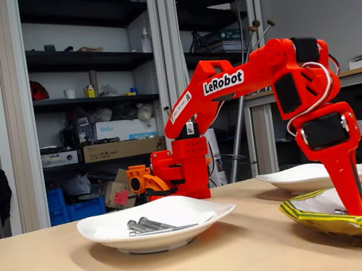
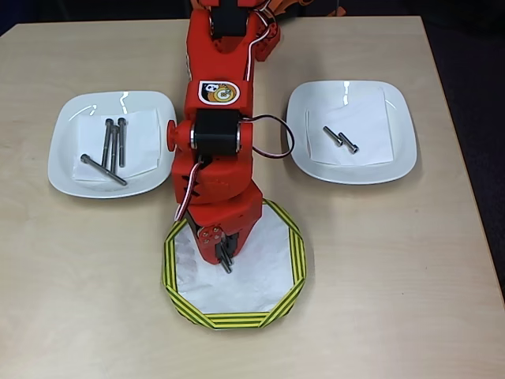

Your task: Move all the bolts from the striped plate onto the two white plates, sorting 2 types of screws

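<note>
Over the striped plate (image 2: 284,276), a bolt (image 2: 226,264) sits between the gripper (image 2: 224,259) jaws.

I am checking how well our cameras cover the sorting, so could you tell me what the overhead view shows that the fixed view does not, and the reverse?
Overhead alone: the two short bolts on the picture-right white plate, and a bolt at the gripper tips over the striped plate.

Fixed alone: the shelves behind the table.

Both: the long bolts on the other white plate, and the red arm.
</note>
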`<state>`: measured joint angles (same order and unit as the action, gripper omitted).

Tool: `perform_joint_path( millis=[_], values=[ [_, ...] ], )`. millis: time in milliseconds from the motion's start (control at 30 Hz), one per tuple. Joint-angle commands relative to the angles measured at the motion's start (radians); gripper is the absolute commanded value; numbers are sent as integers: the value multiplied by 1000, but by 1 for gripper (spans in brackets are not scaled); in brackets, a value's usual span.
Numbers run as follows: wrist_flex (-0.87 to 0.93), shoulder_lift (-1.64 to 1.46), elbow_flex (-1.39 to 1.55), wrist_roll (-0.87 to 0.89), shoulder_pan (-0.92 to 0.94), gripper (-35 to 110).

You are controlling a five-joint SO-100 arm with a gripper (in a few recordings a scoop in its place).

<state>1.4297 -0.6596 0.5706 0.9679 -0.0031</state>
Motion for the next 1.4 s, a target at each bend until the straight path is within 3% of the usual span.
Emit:
perform_joint_path(
  millis=[0, 633, 1367],
  values=[
    [41, -83, -6, 35, -20, 0],
    [63, -272, 232, 126, -64, 6],
    [5, -311, 299, 63, -2, 8]
  ],
)
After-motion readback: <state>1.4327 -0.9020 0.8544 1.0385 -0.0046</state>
